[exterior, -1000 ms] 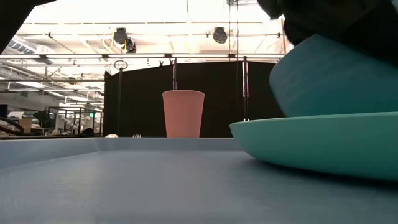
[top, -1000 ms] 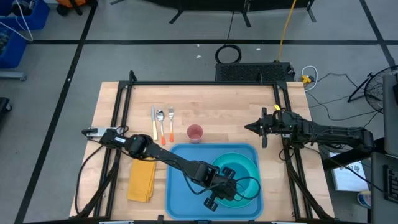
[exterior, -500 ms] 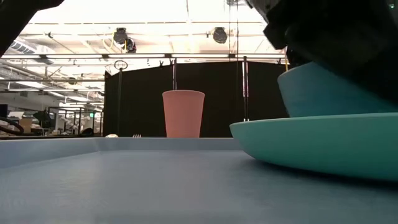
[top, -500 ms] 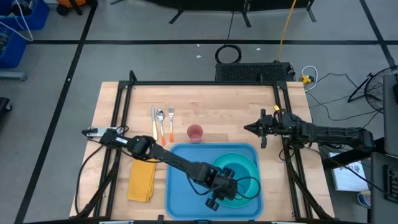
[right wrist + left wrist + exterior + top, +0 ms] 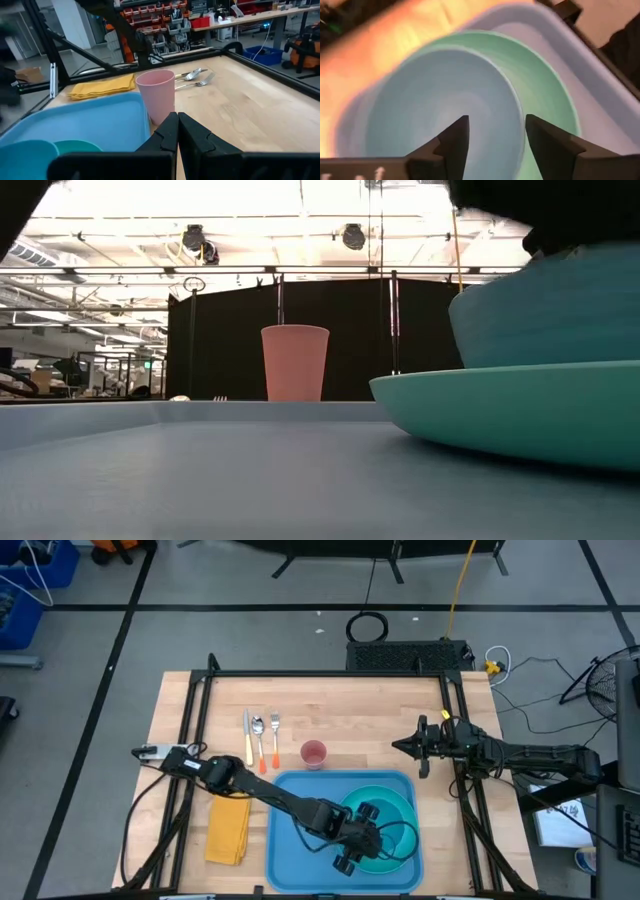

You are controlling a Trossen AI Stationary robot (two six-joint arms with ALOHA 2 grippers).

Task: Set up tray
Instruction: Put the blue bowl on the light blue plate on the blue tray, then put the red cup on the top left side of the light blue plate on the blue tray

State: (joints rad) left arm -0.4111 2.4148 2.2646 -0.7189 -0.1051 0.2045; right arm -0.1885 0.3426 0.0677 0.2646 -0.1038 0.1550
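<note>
No text, label or number can be read anywhere.

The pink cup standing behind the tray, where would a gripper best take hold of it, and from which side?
Probably around the wall near the rim, coming from the right. The pink cup stands upright and open-topped on the table, just beyond the tray. Its sides taper smoothly with no handle. The cutlery lies to its left, while the right gripper waits shut on the clear side.

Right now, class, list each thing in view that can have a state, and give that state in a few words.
tray: flat on table, holds plate
plate: on tray, holds bowl
bowl: upright on plate
cup: upright, beside tray
napkin: folded, on table
left gripper: open over bowl
right gripper: shut, empty
</note>
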